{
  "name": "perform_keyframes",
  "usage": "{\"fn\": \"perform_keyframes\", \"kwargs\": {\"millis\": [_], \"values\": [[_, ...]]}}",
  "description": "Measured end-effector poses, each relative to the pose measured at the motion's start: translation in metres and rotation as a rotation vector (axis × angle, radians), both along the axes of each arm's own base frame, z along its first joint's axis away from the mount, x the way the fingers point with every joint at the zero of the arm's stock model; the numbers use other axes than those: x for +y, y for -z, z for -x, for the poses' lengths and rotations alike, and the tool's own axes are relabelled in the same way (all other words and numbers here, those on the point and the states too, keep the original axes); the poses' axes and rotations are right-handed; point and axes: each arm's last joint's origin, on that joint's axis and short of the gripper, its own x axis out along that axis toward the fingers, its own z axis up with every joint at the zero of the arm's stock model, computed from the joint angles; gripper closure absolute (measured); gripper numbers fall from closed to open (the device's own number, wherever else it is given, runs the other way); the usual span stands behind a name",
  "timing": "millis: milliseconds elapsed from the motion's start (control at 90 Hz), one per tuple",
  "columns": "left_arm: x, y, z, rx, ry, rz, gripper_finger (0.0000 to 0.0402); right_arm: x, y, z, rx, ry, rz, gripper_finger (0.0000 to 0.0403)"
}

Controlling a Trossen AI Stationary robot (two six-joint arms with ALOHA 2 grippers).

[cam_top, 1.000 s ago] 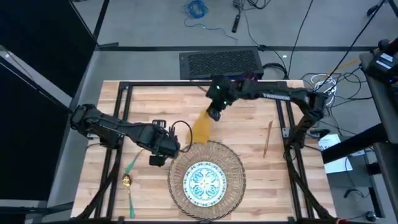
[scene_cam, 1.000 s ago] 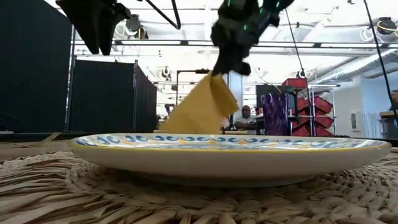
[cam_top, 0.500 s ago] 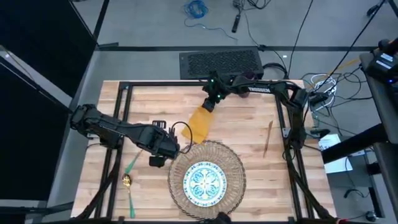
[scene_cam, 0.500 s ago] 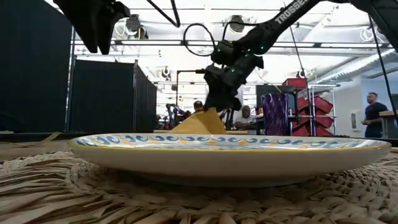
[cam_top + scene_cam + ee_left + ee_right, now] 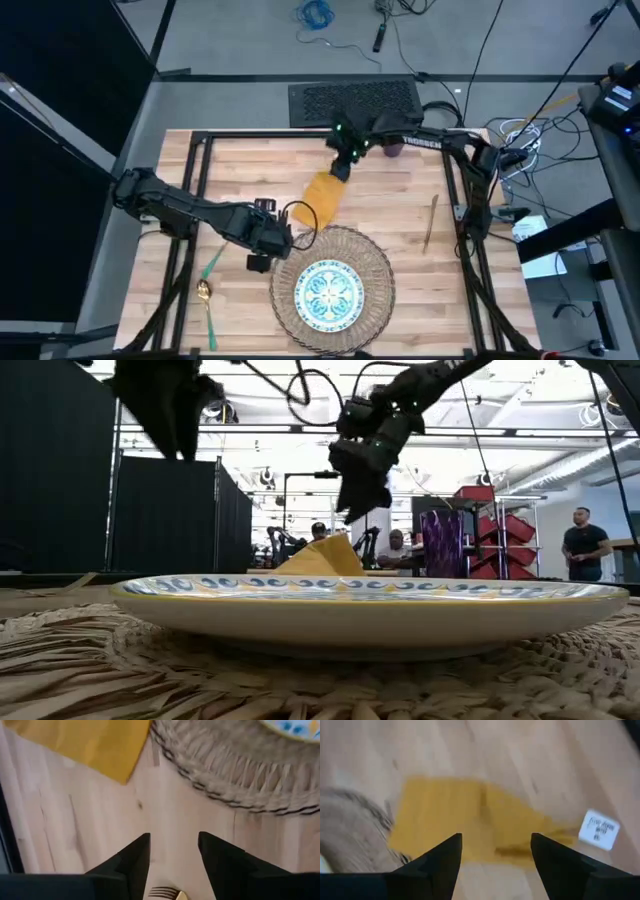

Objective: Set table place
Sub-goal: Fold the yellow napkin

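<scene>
Napkin [image 5: 325,195] lies loose on the table [image 5: 400,205] at frame centre, one corner lapping the placemat [image 5: 375,255] just above the plate [image 5: 331,292]. Right gripper [image 5: 343,163] hangs just above it, fingers spread, holding nothing. Left gripper [image 5: 262,250], also spread and empty, sits lower left; fork [image 5: 167,894] right beneath.

Plate [image 5: 330,291] centred on placemat [image 5: 377,262] at worktop [image 5: 395,200] front; napkin [image 5: 325,196], far end creased up, just behind placemat, overlapping its rim; fork [image 5: 213,262] and spoon [image 5: 206,308] left of placemat; knife [image 5: 430,222] right; cup [image 5: 394,149] at rear.
</scene>
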Motion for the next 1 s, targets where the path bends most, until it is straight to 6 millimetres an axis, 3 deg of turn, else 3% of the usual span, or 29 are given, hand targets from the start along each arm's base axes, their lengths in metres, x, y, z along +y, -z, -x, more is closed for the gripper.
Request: {"fn": "perform_keyframes", "kwargs": {"millis": [244, 478, 644, 767, 933, 1000], "values": [[0.003, 0.020, 0.008, 0.066, -0.020, -0.024, 0.0244, 0.008, 0.012, -0.005, -0.016, -0.029, 0.049, 0.0184], [0.004, 0.021, 0.008, 0.047, -0.030, -0.084, 0.0244, 0.007, 0.024, -0.004, -0.019, -0.042, 0.111, 0.0172], [0.005, 0.021, 0.007, 0.039, -0.025, -0.090, 0.0244, 0.002, 0.033, -0.004, -0.012, 0.009, 0.253, 0.0178], [0.004, 0.021, 0.005, 0.017, -0.028, -0.083, 0.0244, -0.006, 0.030, -0.009, -0.064, 0.065, 0.342, 0.0224], [0.004, 0.021, 0.005, 0.017, -0.034, -0.081, 0.0244, -0.015, 0.029, -0.008, -0.088, 0.099, 0.355, 0.0370], [0.004, 0.021, 0.005, 0.017, -0.034, -0.082, 0.0244, -0.020, 0.027, -0.008, -0.116, 0.115, 0.370, 0.0390]]}}
